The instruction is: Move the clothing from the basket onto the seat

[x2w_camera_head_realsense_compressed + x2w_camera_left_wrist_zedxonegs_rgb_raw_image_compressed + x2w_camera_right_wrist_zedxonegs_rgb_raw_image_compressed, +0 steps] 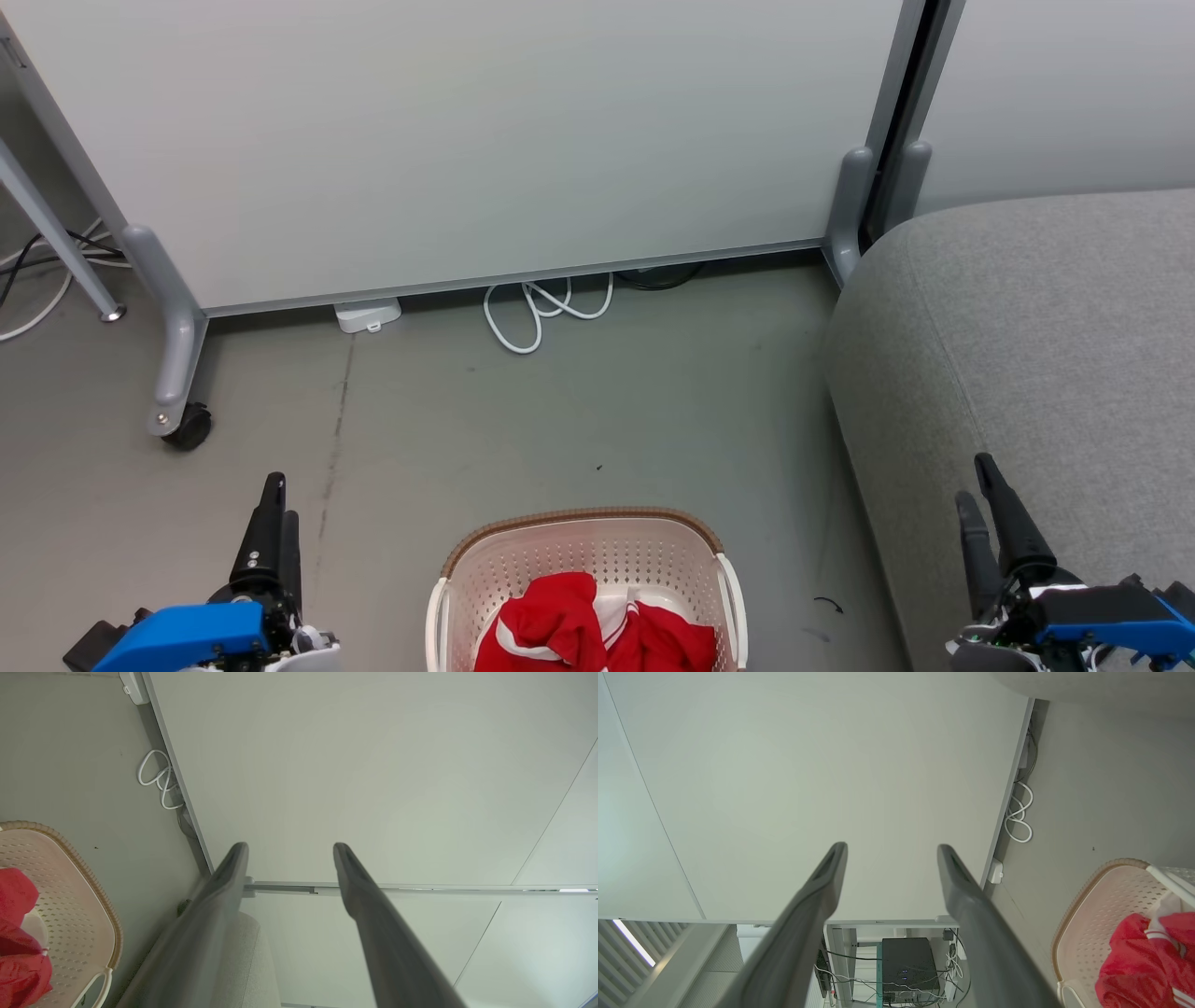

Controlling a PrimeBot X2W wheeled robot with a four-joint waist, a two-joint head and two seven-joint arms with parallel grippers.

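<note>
Both pincers were seen low in the head view: the left pincer (282,495) was poised above the floor (560,420) to the left of the basket (583,516), and the right pincer (973,478) above the near part of the seat (1046,327). In each wrist view the two fingers were spread wide with nothing gripped between them. The clothing (597,625) was heaped inside the basket, red folds with white stripes lying below the brown rim. The basket was set on the floor, near the seat's left flank yet apart from it, a strip of bare floor being left between. Behind, a pale partition (467,140) was carried on grey feet, one fitted with a black caster (191,427). A looped white cable (546,313) and a small white box (367,315) were lodged at its lower edge, well apart from the basket. A small dark curl (829,605) was seen on the floor strip between basket and seat.
</note>
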